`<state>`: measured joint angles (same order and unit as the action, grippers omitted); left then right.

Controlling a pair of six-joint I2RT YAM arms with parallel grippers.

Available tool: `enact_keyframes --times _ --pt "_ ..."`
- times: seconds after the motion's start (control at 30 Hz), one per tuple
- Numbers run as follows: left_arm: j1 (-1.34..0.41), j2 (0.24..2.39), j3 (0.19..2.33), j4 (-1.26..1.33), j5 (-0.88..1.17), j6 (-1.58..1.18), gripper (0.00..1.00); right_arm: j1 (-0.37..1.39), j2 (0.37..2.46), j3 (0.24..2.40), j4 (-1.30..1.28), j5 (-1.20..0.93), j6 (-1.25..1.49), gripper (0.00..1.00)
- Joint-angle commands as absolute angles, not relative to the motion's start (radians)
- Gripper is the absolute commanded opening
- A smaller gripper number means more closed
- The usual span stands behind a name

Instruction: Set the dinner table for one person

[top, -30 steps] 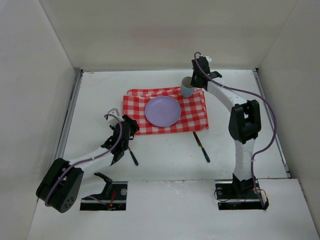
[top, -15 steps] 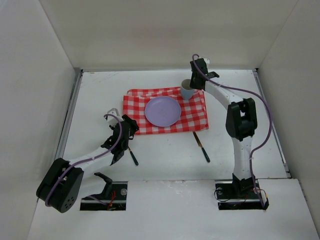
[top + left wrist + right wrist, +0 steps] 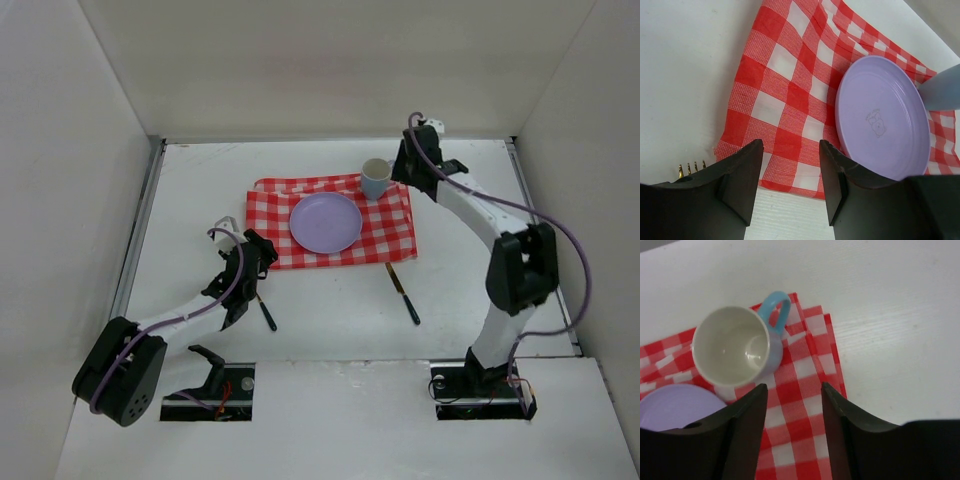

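On the white dinner table [image 3: 200, 200] lies a red-and-white checked cloth [image 3: 390, 232] with a lilac plate [image 3: 326, 222] in its middle. A blue mug [image 3: 376, 177] with a white inside stands upright on the cloth's far right corner. My right gripper [image 3: 402, 168] hovers just right of the mug, open and empty; in the right wrist view the mug [image 3: 735, 345] sits beyond the left finger of the gripper [image 3: 792, 390]. My left gripper [image 3: 258, 260] is open over the cloth's near left corner [image 3: 740, 145], holding nothing. Gold fork tines [image 3: 691, 167] peek out beside the left finger.
A dark-handled fork [image 3: 264, 310] lies on the table under the left arm. Another dark-handled utensil [image 3: 403, 292] lies just in front of the cloth's near right corner. Metal rails [image 3: 140, 230] and tall white panels bound the table on both sides and at the back.
The right gripper has opened and let go of the mug, then drawn back to the right. The mug stays upright on the cloth. The left arm has not moved.
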<state>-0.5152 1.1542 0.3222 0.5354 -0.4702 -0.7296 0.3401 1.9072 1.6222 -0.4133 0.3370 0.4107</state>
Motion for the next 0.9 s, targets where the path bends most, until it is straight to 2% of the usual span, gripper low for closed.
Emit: enact_keyframes --times 0.0,0.1,0.17,0.27,0.33,0.5,0.67,0.87 --pt "-0.519 1.117 0.336 0.580 -0.472 -0.723 0.46 0.338 1.659 1.404 -0.275 0.354 0.440 0.51" --pt "-0.536 1.103 0.341 0.572 -0.477 -0.718 0.44 0.360 1.449 1.098 -0.187 0.345 0.495 0.30" --pt "-0.553 1.089 0.350 0.555 -0.480 -0.716 0.39 0.395 1.344 0.930 -0.175 0.351 0.537 0.20" --pt "-0.573 1.059 0.357 0.528 -0.483 -0.716 0.35 0.450 1.234 0.769 -0.236 0.367 0.598 0.16" --pt "-0.577 1.040 0.357 0.525 -0.483 -0.719 0.35 0.508 1.188 0.712 -0.303 0.383 0.627 0.19" --pt "-0.584 1.017 0.350 0.523 -0.499 -0.716 0.36 0.671 1.184 0.709 -0.475 0.403 0.646 0.42" --pt "-0.574 1.020 0.347 0.523 -0.497 -0.716 0.37 0.691 1.215 0.704 -0.511 0.416 0.647 0.50" --pt "-0.570 1.040 0.348 0.529 -0.492 -0.716 0.38 0.706 1.278 0.707 -0.528 0.397 0.644 0.52"
